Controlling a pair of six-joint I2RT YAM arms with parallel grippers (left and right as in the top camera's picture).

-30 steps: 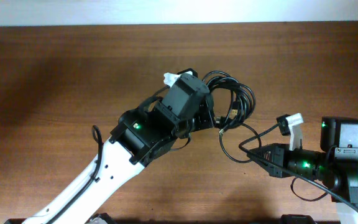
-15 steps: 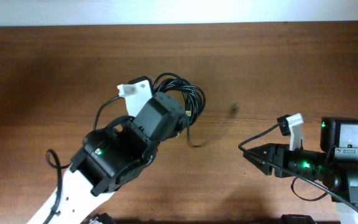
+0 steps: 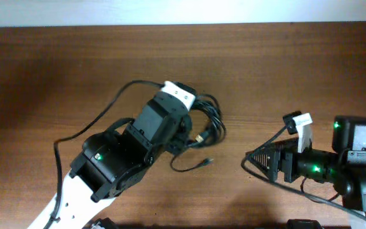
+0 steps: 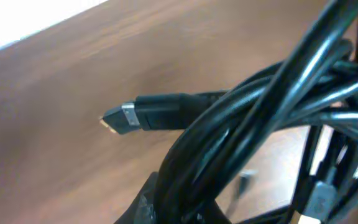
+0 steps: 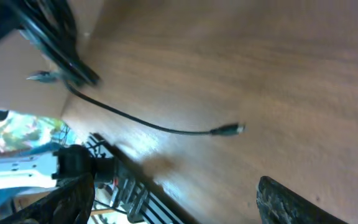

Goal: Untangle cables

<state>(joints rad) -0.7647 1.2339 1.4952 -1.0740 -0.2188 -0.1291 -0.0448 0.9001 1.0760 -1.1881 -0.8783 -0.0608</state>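
Observation:
The cables [image 3: 207, 118] form a black looped bundle at the table's middle. My left gripper [image 3: 191, 129] is shut on that bundle. In the left wrist view the cables [image 4: 253, 118] fill the frame right above my left gripper [image 4: 185, 208], and one metal-tipped plug [image 4: 122, 117] sticks out to the left. A single strand trails from the bundle and ends in a plug [image 3: 206, 162] hanging loose above the wood. The right wrist view shows that plug [image 5: 229, 129] well ahead of my right gripper [image 5: 179, 205], which is open with nothing between its fingers. My right gripper [image 3: 262, 163] sits right of the loose plug, apart from it.
The wooden table [image 3: 284, 70] runs to a pale wall at the back. My left arm [image 3: 107, 168] crosses the lower left. The arm's own thicker black wire [image 3: 100, 117] arcs out left of it, and another [image 3: 269, 141] loops by the right wrist.
My right gripper has opened, and the strand's plug now hangs loose. The left arm swung the bundle left, then came back toward the middle.

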